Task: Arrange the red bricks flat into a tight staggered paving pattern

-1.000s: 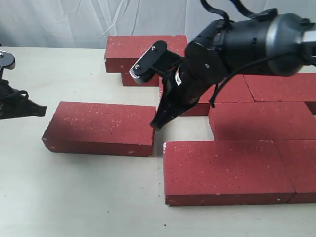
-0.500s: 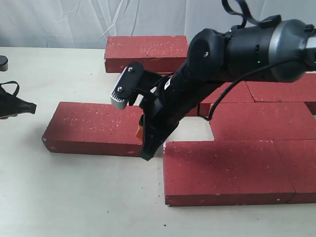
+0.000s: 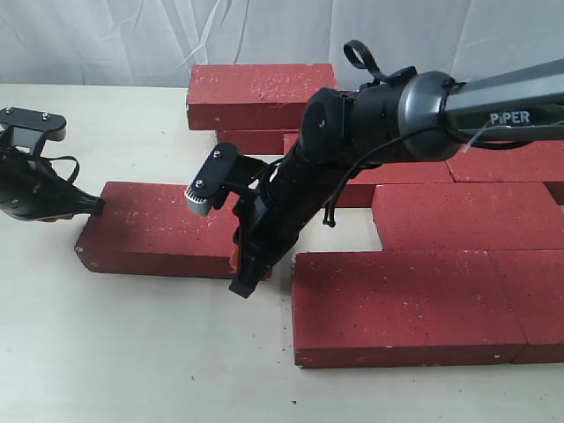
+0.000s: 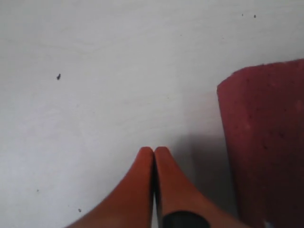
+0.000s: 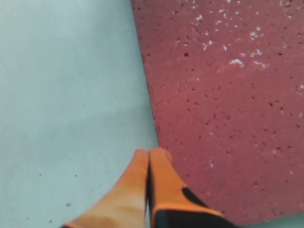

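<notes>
**Exterior view.** The right arm [image 3: 388,110] comes in from 3 o'clock, crosses the middle and bends steeply down toward 7 o'clock. The right gripper [image 3: 241,284] points at the table [image 3: 132,361]. Its tip is at the front right corner of the loose brick [image 3: 159,225], in the gap between that brick and the front brick [image 3: 397,304]. The arm hides the loose brick's right end and part of the middle row behind it.

The left gripper [image 3: 91,205] lies low at 9 o'clock, its tip against the loose brick's left end.

The other red bricks [image 3: 467,216] lie flat and close together from 12 to 4 o'clock. The back brick [image 3: 260,88] stands at 12 o'clock, in front of a white sheet [image 3: 132,35]. The loose brick lies flat at 9 o'clock, apart from the paved group.

**Left wrist view.** The left gripper [image 4: 153,156] has its orange fingers [image 4: 135,190] pressed together, with nothing between them. They are low over the bare table [image 4: 95,71]. The dark red end of the loose brick [image 4: 266,142] stands just beside them.

**Right wrist view.** The right gripper [image 5: 148,154] also has its two orange fingers [image 5: 128,190] together and holds nothing. The tips sit right at the edge of a speckled brick face [image 5: 223,95], where it meets the table [image 5: 61,95]. Which brick this is cannot be told from this view.
</notes>
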Robot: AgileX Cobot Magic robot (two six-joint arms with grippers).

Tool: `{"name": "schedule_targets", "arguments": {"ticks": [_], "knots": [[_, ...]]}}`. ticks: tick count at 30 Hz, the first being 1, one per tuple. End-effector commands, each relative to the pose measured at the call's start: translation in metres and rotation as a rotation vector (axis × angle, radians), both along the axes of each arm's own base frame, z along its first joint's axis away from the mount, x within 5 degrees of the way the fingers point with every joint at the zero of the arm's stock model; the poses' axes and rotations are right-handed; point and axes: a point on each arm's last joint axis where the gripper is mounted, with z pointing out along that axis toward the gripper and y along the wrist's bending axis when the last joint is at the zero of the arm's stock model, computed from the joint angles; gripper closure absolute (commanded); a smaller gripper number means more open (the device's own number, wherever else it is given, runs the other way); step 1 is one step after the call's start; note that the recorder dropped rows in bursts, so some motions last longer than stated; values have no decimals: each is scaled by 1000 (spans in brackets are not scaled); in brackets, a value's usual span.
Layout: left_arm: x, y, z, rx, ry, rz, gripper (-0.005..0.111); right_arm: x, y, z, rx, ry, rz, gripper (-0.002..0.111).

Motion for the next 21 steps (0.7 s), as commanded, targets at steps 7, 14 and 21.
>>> {"name": "schedule_targets", "arguments": {"ticks": [7,14,21], "knots": [[0,-5,-1,-18,30,-13,107,5,-4,-2,-63,-56,22,109],[4,-5,2,-17,17,-20,107,-9,-13,63,28,-70,-54,109],[-13,2,23,-56,117,-39,107,49,-64,24,-6,-200,-411,109]]}}
